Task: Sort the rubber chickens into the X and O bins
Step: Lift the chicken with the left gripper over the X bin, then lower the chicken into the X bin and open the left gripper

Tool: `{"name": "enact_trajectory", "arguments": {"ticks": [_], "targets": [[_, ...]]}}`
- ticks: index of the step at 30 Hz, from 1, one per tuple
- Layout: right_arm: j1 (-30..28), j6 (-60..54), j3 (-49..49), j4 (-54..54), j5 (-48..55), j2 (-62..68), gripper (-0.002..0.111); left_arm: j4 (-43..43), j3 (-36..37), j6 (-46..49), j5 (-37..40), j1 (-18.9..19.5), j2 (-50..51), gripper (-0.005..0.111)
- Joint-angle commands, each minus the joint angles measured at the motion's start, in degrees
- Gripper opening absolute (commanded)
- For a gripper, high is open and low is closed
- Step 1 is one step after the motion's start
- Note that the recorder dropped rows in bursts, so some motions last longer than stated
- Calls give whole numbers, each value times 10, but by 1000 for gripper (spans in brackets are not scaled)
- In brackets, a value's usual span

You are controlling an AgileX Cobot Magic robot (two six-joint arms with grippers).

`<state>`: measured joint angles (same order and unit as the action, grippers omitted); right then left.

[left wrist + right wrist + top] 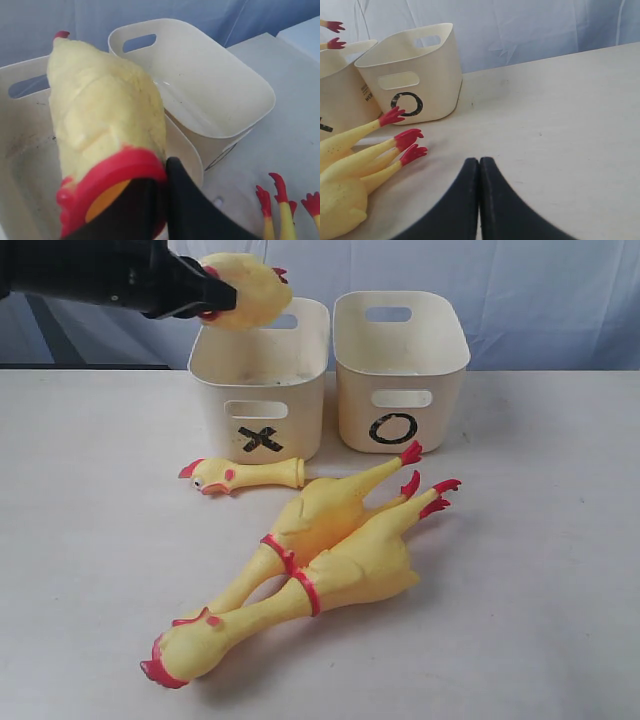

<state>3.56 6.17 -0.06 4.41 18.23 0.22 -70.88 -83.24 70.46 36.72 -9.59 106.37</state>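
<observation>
My left gripper (pixel 207 302) is shut on the red neck rim of the headless chicken body (pixel 245 287), holding it just above the X bin (pixel 262 400). The left wrist view shows that body (pixel 102 115) over the X bin's inside (pixel 25 165), with the O bin (pixel 210 90) beside it. The O bin (pixel 400 370) stands right of the X bin. A loose head-and-neck piece (pixel 240 476) lies in front of the X bin. Two whole chickens (pixel 320 525) (pixel 340 575) lie side by side in the middle. My right gripper (pixel 479 162) is shut on nothing, well above the table.
The pale table (pixel 540 570) stretches to either side of the chickens. A blue-grey cloth backdrop (pixel 540 290) hangs behind the bins. The right wrist view shows the whole chickens' red feet (pixel 402 137) near the O bin (pixel 410 75).
</observation>
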Motion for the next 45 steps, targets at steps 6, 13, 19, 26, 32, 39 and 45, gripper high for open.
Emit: {"name": "enact_trajectory", "arguments": {"ticks": [6,13,19,26,32,39,45], "targets": [[13,-2,1,0,-5,-2,-1,24,-30,0,-40,-28,47,0],[13,-2,1,0,-5,-2,-1,32,-30,-13,-62,-29,56,6],[13,-2,1,0,-5,-2,-1,80,-31,-72,-61,-29,61,35],[13,-2,1,0,-5,-2,-1,112,-54,-105,-41,-29,63,43],[13,-2,1,0,-5,-2,-1,112,-74,-105,-9,-29,63,43],[13,-2,1,0,-5,-2,-1,162,-95,-142,10,-29,63,44],[13,-2,1,0,-5,-2,-1,208,-105,-143,43,-29,41,35]]}}
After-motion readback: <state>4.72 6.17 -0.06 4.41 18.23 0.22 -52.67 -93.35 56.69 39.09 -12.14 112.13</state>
